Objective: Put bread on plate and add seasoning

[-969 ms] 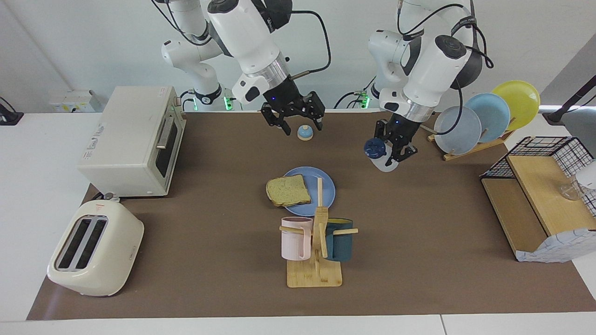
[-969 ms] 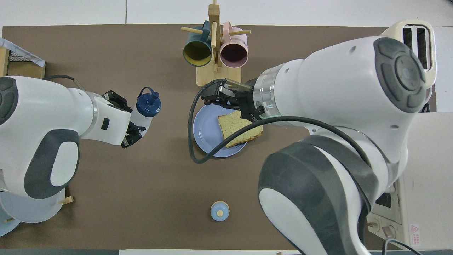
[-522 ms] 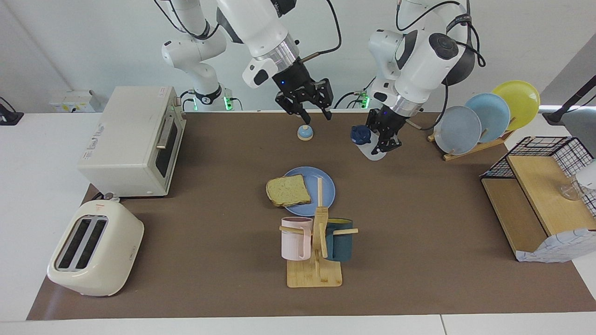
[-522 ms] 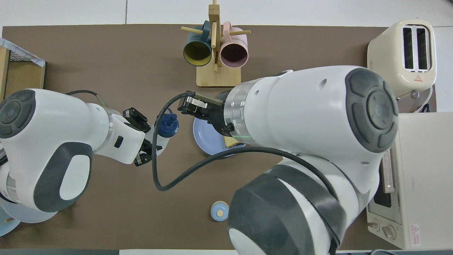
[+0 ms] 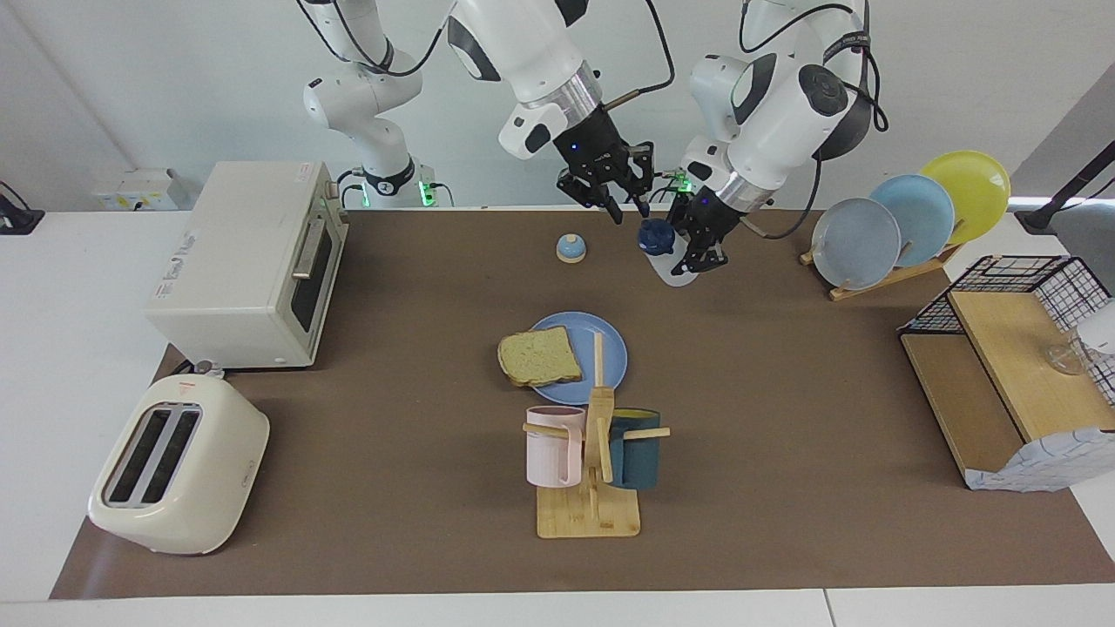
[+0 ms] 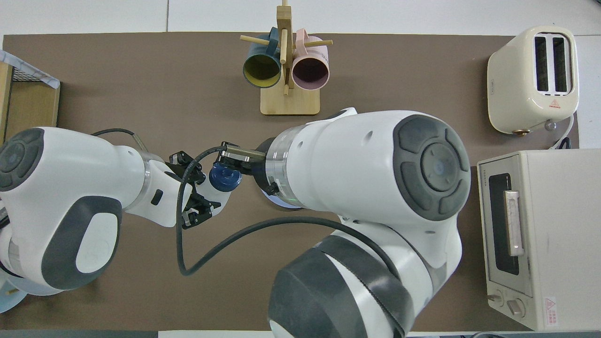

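Bread [image 5: 540, 357] on the plate [image 5: 610, 344] at mid-frame in the facing view, overhanging its edge toward the oven [image 5: 248, 261] at upper left. Mug rack [image 5: 592, 470] just below the plate, toaster [image 5: 179, 461] at lower left. Bottle [image 5: 664, 251] above the plate, bell [image 5: 571, 249] beside it, plate rack [image 5: 906, 218] upper right.

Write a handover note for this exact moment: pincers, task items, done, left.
Left pincer: shut on the seasoning bottle, held tilted in the air nearer the robots than the plate.
Right pincer: raised right beside the bottle's navy cap, fingers apart, not gripping it.
Bread: lying on the blue plate, overhanging the rim toward the oven.
Done: bread plated, bottle picked up.
Left: probably open the cap, then season the bread.
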Action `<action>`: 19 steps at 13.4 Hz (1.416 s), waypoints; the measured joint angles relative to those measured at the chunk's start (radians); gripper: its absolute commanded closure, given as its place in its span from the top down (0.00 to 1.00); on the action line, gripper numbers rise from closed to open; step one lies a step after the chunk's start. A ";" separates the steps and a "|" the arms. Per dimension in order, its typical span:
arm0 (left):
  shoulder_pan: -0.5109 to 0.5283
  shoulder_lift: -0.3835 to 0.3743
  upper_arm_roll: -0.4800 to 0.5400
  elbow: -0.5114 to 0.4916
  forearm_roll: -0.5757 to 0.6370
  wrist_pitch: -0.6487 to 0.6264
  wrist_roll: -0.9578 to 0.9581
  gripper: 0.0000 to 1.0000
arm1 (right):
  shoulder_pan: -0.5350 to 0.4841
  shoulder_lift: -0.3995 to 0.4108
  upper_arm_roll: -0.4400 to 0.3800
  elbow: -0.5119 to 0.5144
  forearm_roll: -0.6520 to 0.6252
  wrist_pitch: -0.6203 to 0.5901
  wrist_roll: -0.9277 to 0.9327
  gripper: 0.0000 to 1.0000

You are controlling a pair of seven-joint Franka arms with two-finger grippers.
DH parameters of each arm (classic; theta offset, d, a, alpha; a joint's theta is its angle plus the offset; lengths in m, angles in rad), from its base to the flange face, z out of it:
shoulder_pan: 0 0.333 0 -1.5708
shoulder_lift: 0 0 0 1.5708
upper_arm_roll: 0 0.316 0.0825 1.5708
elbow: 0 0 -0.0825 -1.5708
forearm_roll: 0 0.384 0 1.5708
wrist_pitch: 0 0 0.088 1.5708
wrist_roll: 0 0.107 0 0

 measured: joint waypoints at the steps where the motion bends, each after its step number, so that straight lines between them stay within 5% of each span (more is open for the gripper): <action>1: -0.005 -0.001 0.000 -0.001 -0.001 0.000 0.015 0.00 | 0.004 0.003 0.000 0.000 -0.003 0.005 0.000 0.40; 5: -0.015 -0.003 0.000 -0.006 -0.002 0.000 0.053 0.00 | 0.008 0.005 0.000 0.000 -0.006 0.028 0.000 0.32; 19: -0.019 -0.006 0.001 -0.007 -0.003 0.008 0.061 0.00 | 0.008 0.006 -0.001 -0.005 -0.010 0.018 0.000 0.31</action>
